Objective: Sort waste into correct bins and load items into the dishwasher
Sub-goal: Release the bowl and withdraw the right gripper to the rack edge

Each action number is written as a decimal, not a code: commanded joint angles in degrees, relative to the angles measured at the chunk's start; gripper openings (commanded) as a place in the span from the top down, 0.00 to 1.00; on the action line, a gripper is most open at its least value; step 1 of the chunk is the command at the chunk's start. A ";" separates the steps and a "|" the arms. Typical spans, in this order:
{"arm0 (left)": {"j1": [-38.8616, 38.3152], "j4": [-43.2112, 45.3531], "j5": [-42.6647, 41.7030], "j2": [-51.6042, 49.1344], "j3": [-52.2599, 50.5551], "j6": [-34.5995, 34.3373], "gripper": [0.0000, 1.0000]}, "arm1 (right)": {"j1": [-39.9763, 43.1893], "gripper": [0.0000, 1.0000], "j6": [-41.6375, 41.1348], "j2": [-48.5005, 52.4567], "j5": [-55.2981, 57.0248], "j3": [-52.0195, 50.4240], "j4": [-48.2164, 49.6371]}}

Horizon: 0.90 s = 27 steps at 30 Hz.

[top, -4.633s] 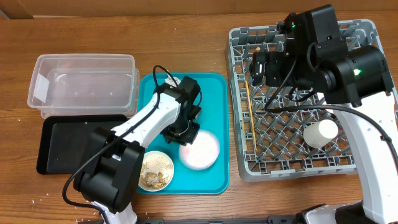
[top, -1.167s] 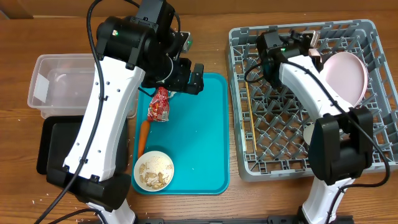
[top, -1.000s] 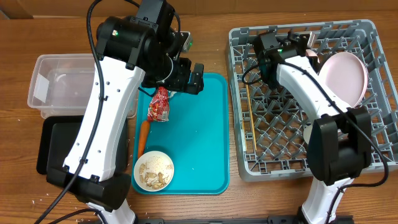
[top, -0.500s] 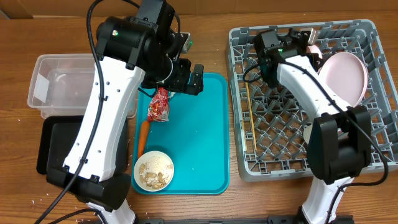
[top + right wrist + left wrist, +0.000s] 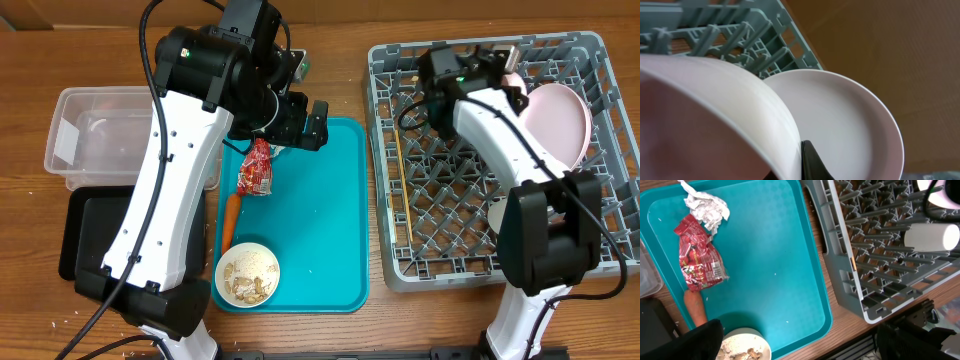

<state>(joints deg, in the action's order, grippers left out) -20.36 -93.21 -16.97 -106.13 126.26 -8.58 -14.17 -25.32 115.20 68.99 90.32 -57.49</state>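
gripping a bowl (image 5: 715,115) rim, right hand (image 5: 806,162) clamped — left hand (image 5: 296,126) wide, wrapper (image 5: 699,260) print unreadable.

The brown wooden surface (image 5: 330,40) carries four things; a clear rectangular plastic tub (image 5: 60,140) at the far left; a shallow black rectangular tray (image 5: 85,235) just beside it; a large teal plastic tray (image 5: 320,220) in the middle; a square grey plastic dish rack (image 5: 470,272) at the right.
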 commanded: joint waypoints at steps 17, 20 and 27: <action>-0.17 -0.37 -0.42 0.17 1.18 1.29 0.00 | -6.82 0.85 -0.15 0.85 -7.23 -8.50 -4.28; -0.17 -0.13 -0.42 0.17 1.18 1.31 0.00 | -9.29 0.70 -0.17 0.85 -7.43 -8.50 -6.64; -0.17 0.22 -0.42 0.17 1.18 1.31 0.00 | -15.17 0.64 -0.15 0.85 -9.11 -8.50 -9.05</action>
<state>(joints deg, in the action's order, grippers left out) -20.36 -93.21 -16.97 -106.13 126.28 -8.58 -28.34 -26.26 114.56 63.40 82.81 -66.50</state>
